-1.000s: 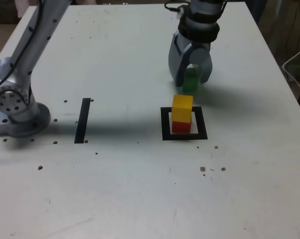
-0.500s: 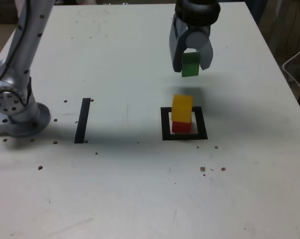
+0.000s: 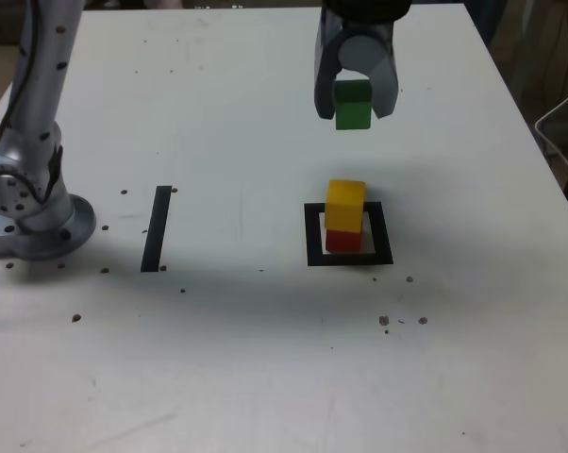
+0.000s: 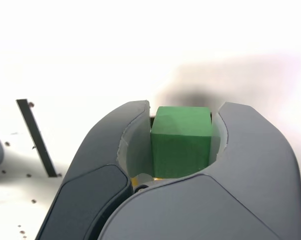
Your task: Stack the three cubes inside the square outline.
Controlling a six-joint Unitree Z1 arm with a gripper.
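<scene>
On the white table (image 3: 265,359), three cubes are showing, one of each colour: a red cube (image 3: 342,240) is sitting inside the square outline (image 3: 314,236), a yellow cube (image 3: 344,205) is resting directly on top of it, and a green cube (image 3: 353,104) is hanging in the air, clear of the table and farther back than the two-block stack. The gripper (image 3: 355,99) is clamping that green cube between its two jaws (the wrist view is showing the block (image 4: 181,141) wedged squarely between both grey inner faces, with the jaws pressing on opposite sides). There is one square outline, a black frame with a white centre, and one separate straight black tape strip (image 3: 157,227) lying well apart from it toward the exterior view's left. The arm's grey base (image 3: 29,212) is standing at that same left edge. Small dark specks are dotting the tabletop near the front. Beyond the table's right edge in the exterior view, a white cable (image 3: 559,127) is looping against a dim background
</scene>
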